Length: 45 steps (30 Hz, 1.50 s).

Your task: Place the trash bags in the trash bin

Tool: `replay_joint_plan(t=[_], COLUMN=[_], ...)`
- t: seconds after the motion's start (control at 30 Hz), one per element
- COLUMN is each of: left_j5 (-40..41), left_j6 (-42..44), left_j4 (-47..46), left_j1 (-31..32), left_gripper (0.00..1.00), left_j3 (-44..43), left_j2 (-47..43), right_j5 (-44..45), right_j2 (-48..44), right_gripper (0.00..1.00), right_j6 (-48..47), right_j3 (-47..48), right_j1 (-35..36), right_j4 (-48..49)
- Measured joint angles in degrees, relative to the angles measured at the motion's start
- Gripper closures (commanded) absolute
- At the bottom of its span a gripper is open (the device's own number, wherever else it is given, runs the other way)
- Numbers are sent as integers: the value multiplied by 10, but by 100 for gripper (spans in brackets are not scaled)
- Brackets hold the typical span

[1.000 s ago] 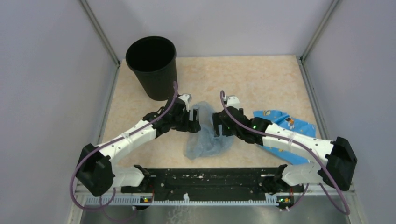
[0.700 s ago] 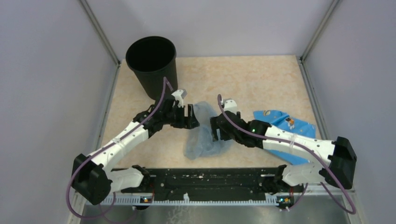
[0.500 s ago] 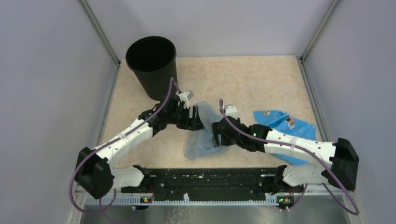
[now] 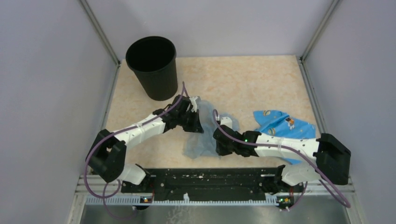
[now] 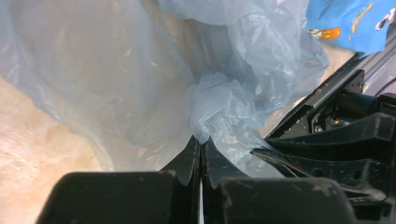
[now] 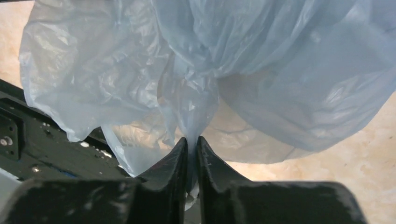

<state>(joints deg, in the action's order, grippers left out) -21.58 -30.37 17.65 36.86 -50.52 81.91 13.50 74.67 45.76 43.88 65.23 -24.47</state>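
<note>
The trash bag (image 4: 204, 127) is a crumpled, pale grey-blue film lying on the beige table between my two arms. My left gripper (image 4: 195, 125) is shut on a bunched fold of the bag (image 5: 219, 109) at its left edge. On the bag's near right side, my right gripper (image 4: 219, 145) is shut on a pinched pleat of the film (image 6: 189, 112), which runs down between its fingers. The trash bin (image 4: 152, 67) is round and black, standing upright at the back left, apart from both grippers.
A blue printed wrapper (image 4: 285, 127) lies flat on the table at the right, partly under my right arm. A black rail (image 4: 210, 179) runs along the near edge. Grey walls close in the table on three sides.
Both grippers have closed from open onto the bag. The left one moved a little in toward the bag's middle and the right one slid down to its near right side, and the film has bunched up.
</note>
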Motion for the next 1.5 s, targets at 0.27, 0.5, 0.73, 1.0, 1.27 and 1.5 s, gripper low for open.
replay_joint_plan(t=[0.27,0.5,0.73,1.0,1.27,1.5], left_j5=[50,-4,-74,-111,-149,-148], left_j6=[0,7,53,137,189,187], left_j4=[8,5,-18,-9,-63,-81], left_j1=[-82,-125,-137,-136,-37,-24], left_gripper=[100,88,31,28,25,13], left_j3=[-17,-32,-39,-84,-95,-71], left_j2=[0,-8,-33,-154,-228,-212], right_j5=[90,174,211,209,161,133], right_j2=[-33,-137,-136,-105,-57,-50], right_gripper=[100,100,100,100,100,100], right_j6=[4,20,-20,-91,-117,-117], right_j3=[23,52,143,275,316,338], right_j1=[-9,-20,-23,-29,-44,-65], right_j4=[-94,-147,-198,-146,-106,-103])
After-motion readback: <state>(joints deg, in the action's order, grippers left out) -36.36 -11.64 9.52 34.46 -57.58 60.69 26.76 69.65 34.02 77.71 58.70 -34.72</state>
